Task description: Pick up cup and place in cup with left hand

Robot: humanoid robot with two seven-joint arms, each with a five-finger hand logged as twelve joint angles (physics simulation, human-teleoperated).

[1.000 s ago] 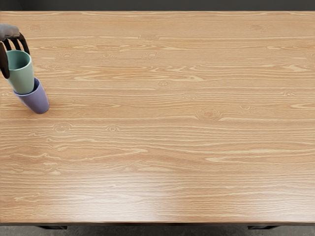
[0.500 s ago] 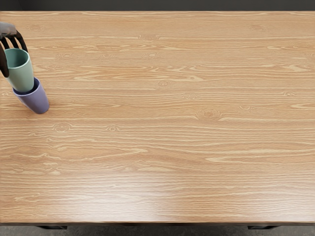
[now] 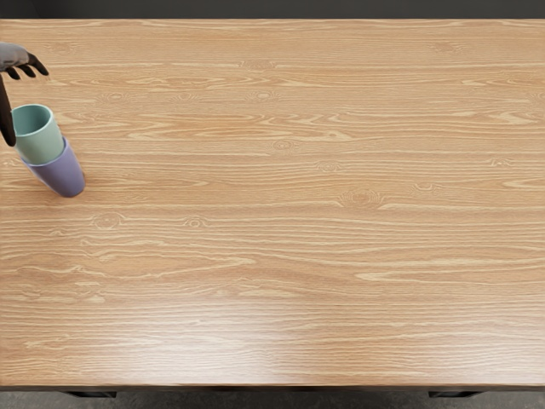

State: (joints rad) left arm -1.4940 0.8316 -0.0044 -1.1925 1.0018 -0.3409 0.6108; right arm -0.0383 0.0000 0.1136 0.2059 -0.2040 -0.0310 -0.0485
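My left hand (image 3: 27, 98) comes in at the picture's upper left edge, its fingers spread and holding nothing. Just below those fingers, the pale green cup (image 3: 40, 145) sits with its lower part inside the purple cup (image 3: 61, 175), its open rim facing up. The thumb hangs by the green cup's left side; whether it touches is unclear. The purple cup stands on the wooden table (image 3: 281, 213) near its left edge. The right arm is out of view.
The table's far edge runs along the top of the picture and its near edge along the bottom.
My left hand's fingers have opened and lifted off the green cup, letting it go. The green cup has dropped lower into the purple cup, which has stayed where it was.
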